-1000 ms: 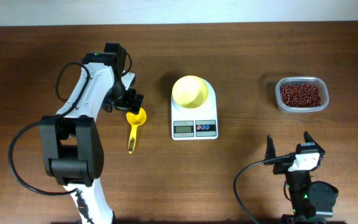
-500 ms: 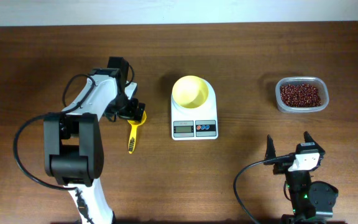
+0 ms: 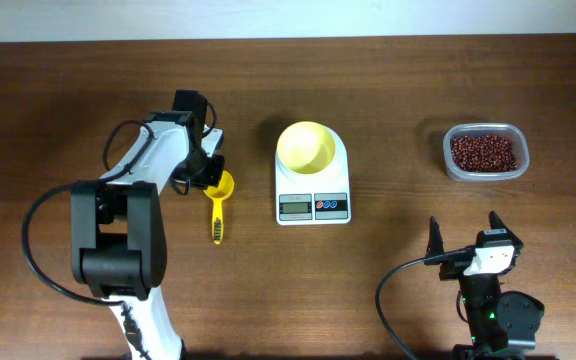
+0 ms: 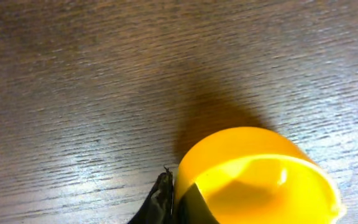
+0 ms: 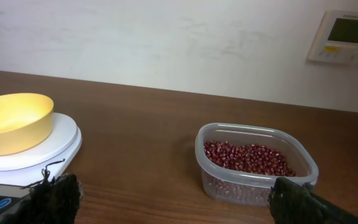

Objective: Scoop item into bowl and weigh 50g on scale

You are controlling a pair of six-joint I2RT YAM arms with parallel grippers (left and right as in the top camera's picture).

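Observation:
The pale-yellow bowl sits empty on the white scale at the table's middle. The item, small red-brown beans, fills a clear tub at the right. A bright yellow scoop lies left of the scale. My left gripper is shut on the rim of its cup, one finger outside and one inside. My right gripper hovers open near the front right edge, empty, facing the tub.
Bare brown wood lies between the scale and the tub. The left arm's white links curve over the table's left side. A white wall with a small panel stands behind the table.
My left gripper has dropped onto the scoop's cup and shut on its rim, nudging the scoop slightly right. The right arm has not moved.

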